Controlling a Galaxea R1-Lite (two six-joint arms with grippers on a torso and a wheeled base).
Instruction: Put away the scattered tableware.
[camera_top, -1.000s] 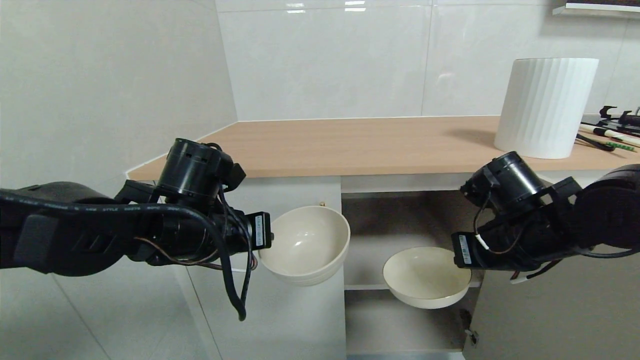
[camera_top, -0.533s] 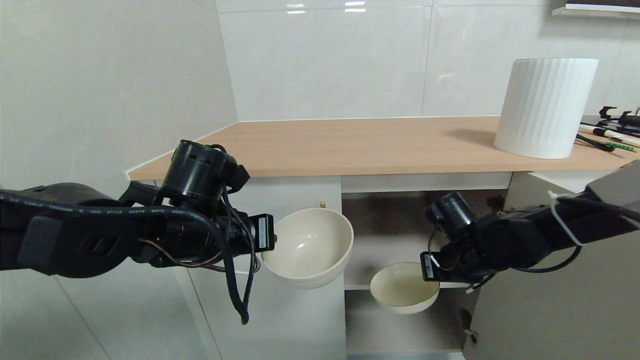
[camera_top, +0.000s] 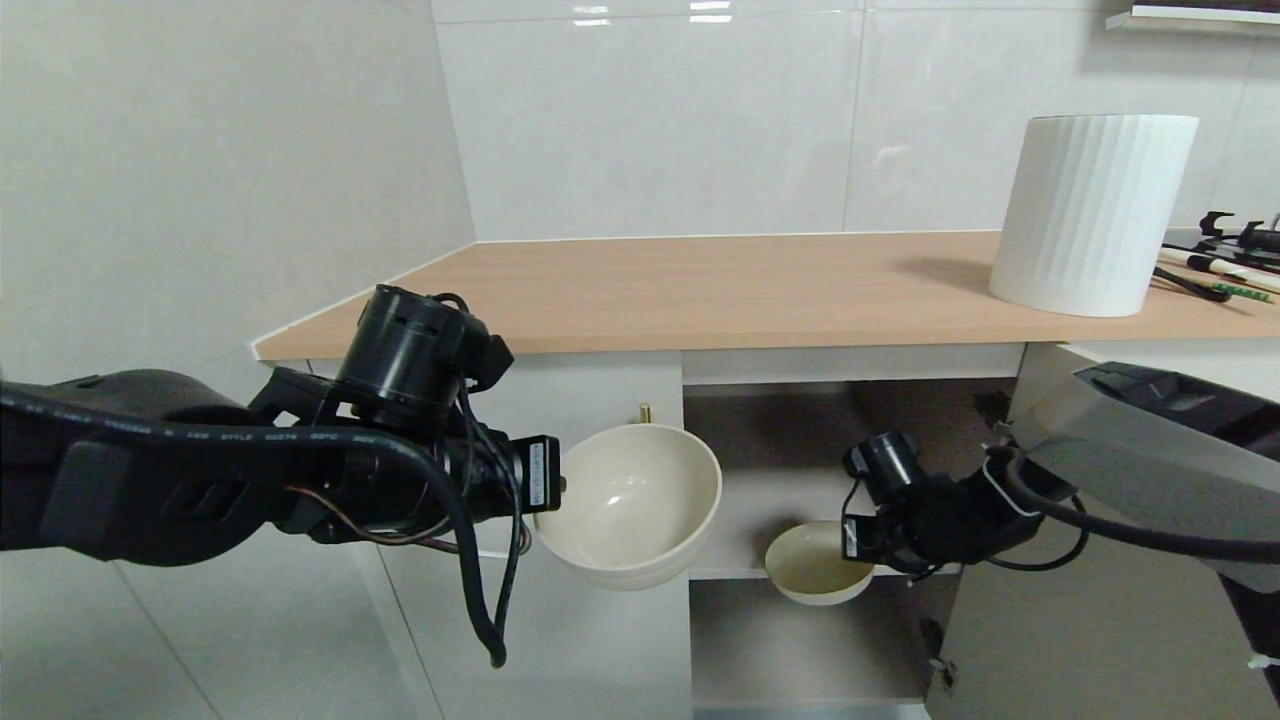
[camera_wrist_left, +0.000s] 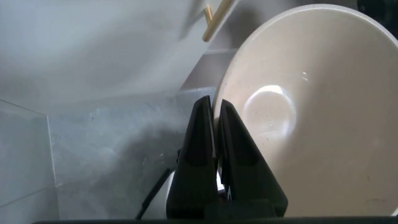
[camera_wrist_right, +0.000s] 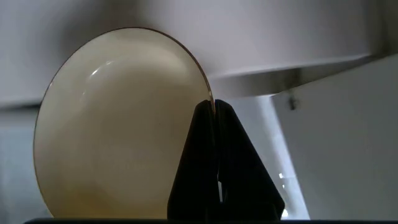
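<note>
A: From the head, what is the left gripper (camera_top: 553, 490) doing?
B: Clamping the deep bowl (camera_top: 630, 510) by its rim, left of the open cupboard (camera_top: 790, 430).
A: And the right gripper (camera_top: 866, 556)?
B: Holding the shallow bowl (camera_top: 808, 568) inside, at the shelf (camera_top: 730, 574).
A: The wrist views?
B: Each is showing narrow fingers (camera_wrist_left: 202, 124) pinching a rim.
</note>
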